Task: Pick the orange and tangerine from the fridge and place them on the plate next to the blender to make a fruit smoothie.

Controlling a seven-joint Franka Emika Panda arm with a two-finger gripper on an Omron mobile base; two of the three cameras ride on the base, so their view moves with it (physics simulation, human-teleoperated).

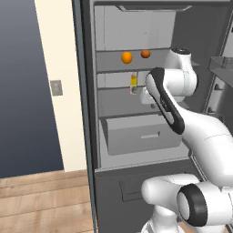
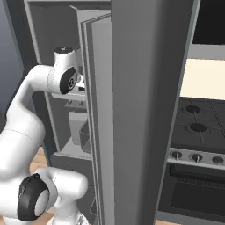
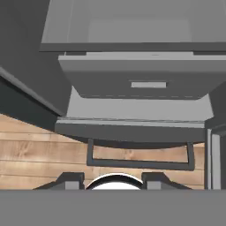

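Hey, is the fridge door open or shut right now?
Open. The left base view looks straight into the fridge, with its pale shelves and drawer exposed and the orange and tangerine sitting on a shelf.

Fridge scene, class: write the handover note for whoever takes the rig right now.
Gripper: open, holding nothing, aimed down at the fridge drawer.
Orange and tangerine: side by side, apart, on an upper shelf of the open fridge, above the arm.
Done: fridge door open; no fruit picked.
Left: raise the hand to that shelf, take each fruit, carry both to the plate by the blender.
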